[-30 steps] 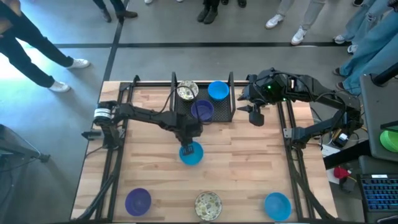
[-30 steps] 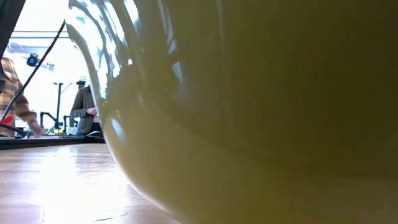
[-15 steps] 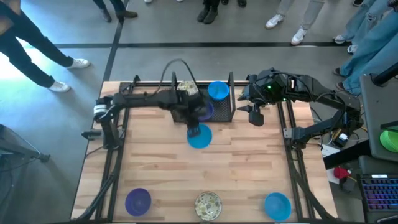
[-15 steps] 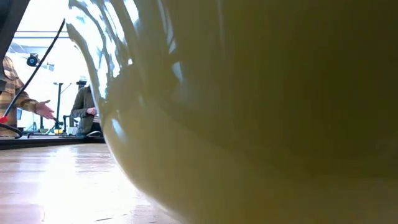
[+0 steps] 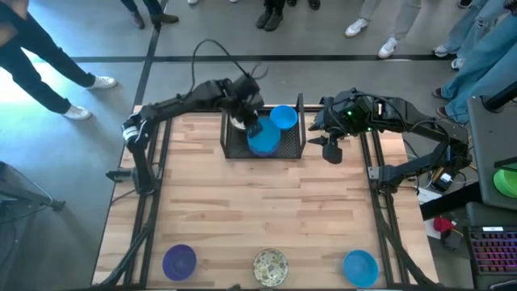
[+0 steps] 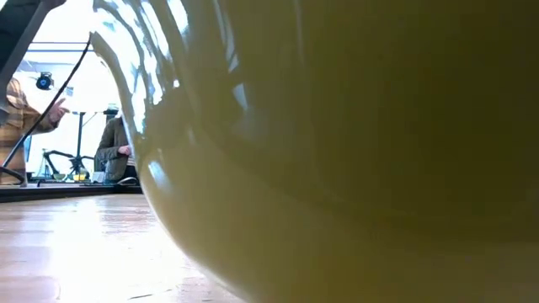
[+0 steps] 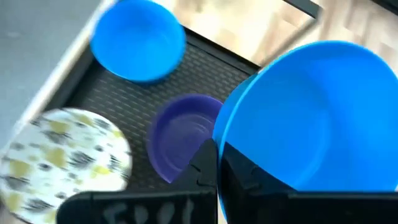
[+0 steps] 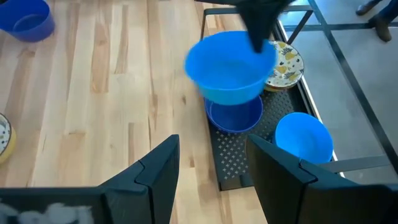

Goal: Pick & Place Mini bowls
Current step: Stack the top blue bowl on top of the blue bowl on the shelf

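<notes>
The left pincer [image 5: 252, 123] is gripping a blue bowl [image 5: 262, 139] by its rim, hanging directly above the purple bowl [image 8: 235, 116] in the black tray [image 5: 292, 150]. The right pincer [image 5: 330, 150] is waiting released beside the tray.

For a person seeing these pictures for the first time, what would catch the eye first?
First, the bright blue bowl gripped by the left gripper and held above the black mesh tray, directly over a purple bowl. In the low view, a cream bowl standing right before the camera fills nearly everything.
</notes>
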You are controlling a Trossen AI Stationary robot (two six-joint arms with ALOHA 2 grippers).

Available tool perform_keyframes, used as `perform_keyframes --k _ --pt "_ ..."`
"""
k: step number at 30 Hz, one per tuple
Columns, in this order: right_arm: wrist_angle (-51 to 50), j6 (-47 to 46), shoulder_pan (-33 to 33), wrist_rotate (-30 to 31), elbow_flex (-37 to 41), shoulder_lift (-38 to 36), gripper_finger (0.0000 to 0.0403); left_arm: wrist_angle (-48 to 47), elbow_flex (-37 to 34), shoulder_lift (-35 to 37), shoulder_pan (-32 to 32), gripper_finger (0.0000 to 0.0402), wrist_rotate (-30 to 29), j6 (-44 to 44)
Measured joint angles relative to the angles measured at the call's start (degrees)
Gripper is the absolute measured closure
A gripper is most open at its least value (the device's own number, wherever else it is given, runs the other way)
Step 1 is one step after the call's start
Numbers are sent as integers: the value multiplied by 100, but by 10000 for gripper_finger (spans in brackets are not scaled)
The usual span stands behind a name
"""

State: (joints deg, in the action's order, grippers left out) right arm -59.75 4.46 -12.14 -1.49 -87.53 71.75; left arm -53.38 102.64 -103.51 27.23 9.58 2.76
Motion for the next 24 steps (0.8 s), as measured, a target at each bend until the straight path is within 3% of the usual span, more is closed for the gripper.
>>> perform_keyframes --k 14,24 --pt "14 -95 0 5 0 34 225 246 1356 -1367 546 401 -16 -457" --pt "18 -299 2 6 0 50 225 270 2531 -2503 736 401 -553 -147"
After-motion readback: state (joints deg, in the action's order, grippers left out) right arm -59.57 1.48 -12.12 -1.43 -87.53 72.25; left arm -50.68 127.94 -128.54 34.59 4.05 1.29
